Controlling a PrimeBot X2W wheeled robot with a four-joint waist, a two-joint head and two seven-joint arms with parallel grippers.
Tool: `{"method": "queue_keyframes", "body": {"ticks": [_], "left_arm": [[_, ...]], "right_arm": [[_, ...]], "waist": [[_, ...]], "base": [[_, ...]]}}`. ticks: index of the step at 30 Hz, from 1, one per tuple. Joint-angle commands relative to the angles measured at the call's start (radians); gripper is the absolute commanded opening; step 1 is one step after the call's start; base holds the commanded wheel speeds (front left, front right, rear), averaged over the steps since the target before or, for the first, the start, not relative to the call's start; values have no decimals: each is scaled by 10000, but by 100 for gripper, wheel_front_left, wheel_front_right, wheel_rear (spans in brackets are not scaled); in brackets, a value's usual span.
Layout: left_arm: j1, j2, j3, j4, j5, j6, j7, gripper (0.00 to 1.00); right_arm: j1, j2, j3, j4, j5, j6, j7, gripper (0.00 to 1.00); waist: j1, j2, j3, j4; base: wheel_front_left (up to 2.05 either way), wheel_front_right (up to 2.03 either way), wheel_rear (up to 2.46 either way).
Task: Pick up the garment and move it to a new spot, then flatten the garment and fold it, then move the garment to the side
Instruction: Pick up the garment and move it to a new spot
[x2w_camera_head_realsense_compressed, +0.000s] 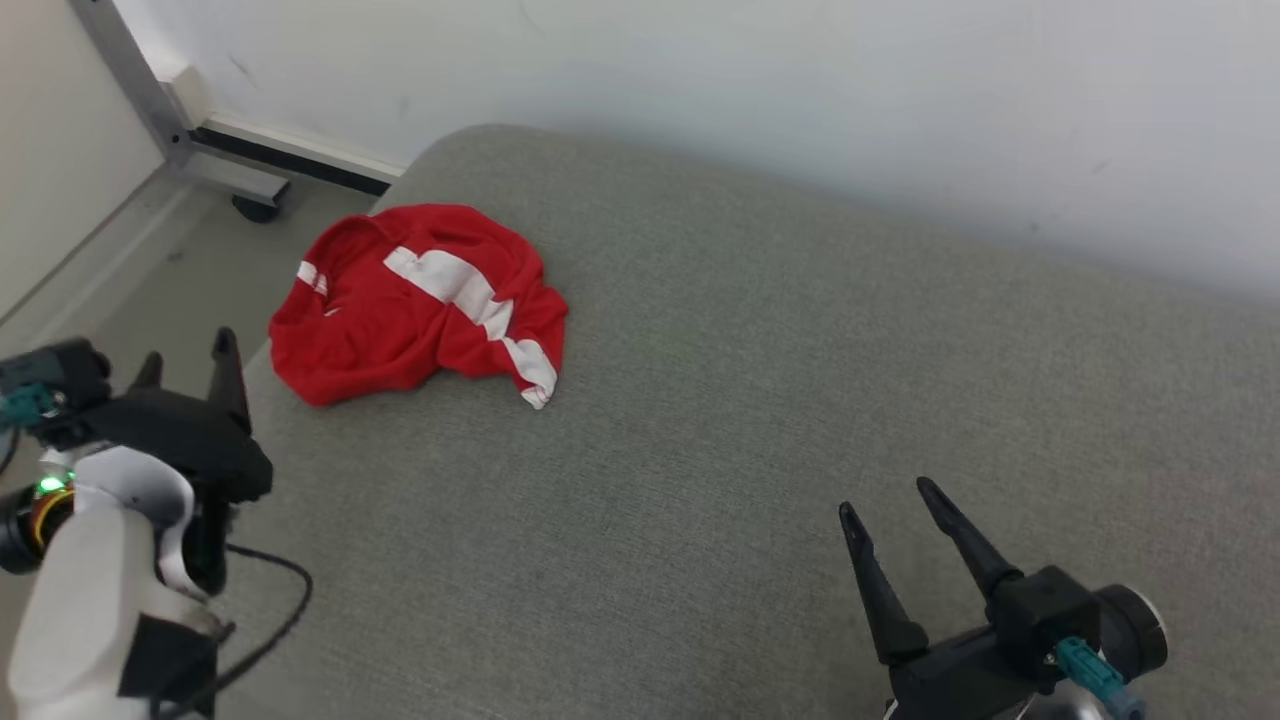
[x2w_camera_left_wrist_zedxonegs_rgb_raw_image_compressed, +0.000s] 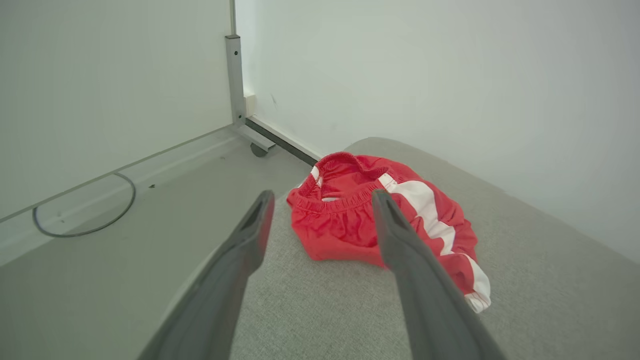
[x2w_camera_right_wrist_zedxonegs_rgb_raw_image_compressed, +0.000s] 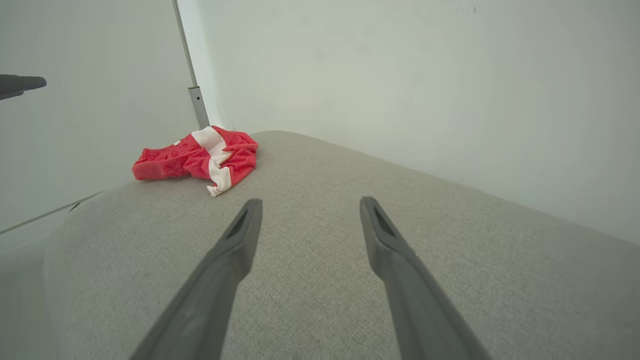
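The garment (x2w_camera_head_realsense_compressed: 415, 305) is a pair of red shorts with a white stripe, lying crumpled near the far left corner of the grey cushioned surface (x2w_camera_head_realsense_compressed: 760, 420). Its elastic waistband faces my left gripper (x2w_camera_left_wrist_zedxonegs_rgb_raw_image_compressed: 322, 195) in the left wrist view, where the garment (x2w_camera_left_wrist_zedxonegs_rgb_raw_image_compressed: 350, 225) lies just beyond the open fingertips. In the head view my left gripper (x2w_camera_head_realsense_compressed: 187, 350) hovers open at the surface's left edge, short of the cloth. My right gripper (x2w_camera_head_realsense_compressed: 890, 497) stands open over the near right part of the surface, far from the garment (x2w_camera_right_wrist_zedxonegs_rgb_raw_image_compressed: 197, 157), with nothing between its fingers.
A white wall runs behind the surface. To the left the floor (x2w_camera_head_realsense_compressed: 170, 270) drops away below the edge, with a metal frame leg and castor (x2w_camera_head_realsense_compressed: 255, 205) and a cable loop (x2w_camera_left_wrist_zedxonegs_rgb_raw_image_compressed: 85, 220) on it. Bare grey cushion stretches to the right of the garment.
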Motion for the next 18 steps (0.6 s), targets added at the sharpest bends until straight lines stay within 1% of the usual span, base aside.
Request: {"method": "queue_keyframes", "body": {"ticks": [1,2,3,6,8,10,15,17,18], "left_arm": [[-429,101,85,399,-70,105,207,100],[-747,172,174,701,-185,191,372,100],[-747,172,174,701,-185,191,372,100],[-1624,179,329,1480,-503,287,781,100],[-2078,265,266,1921,-413,343,1003,100],[-2550,261,338,2334,-575,467,1198,100],[-3444,367,537,3355,-869,908,1794,100],[-3733,405,615,3588,-971,1079,1849,100],[-3817,407,621,3674,-996,1098,1773,100]], "right_arm": [[-137,-159,59,-291,-18,-22,153,100],[-121,-286,70,-517,-28,-23,297,100],[-121,-286,70,-517,-28,-23,297,100],[97,-626,-77,-1277,-43,-23,664,100],[281,-811,-172,-1795,-38,-23,921,100],[487,-971,-243,-2293,-26,-23,1139,100],[961,-1086,-152,-3313,-26,-23,1469,100],[1026,-1132,-112,-3616,-38,-23,1555,100],[1065,-1137,-109,-3758,-60,-23,1574,100]], "waist": [[-2,-1,1805,-1718],[-2,-1,2028,-1889],[-2,-1,2028,-1889],[-2,-1,2604,-2225],[-2,-1,2973,-2376],[-2,-1,3289,-2489],[-2,-1,3964,-2870],[-2,-1,4289,-3019],[-2,-1,4418,-3072]], "base": [[0,0,0],[0,0,0],[0,0,0],[0,0,0],[0,0,0],[0,0,0],[0,0,0],[0,0,0],[0,0,0]]}}
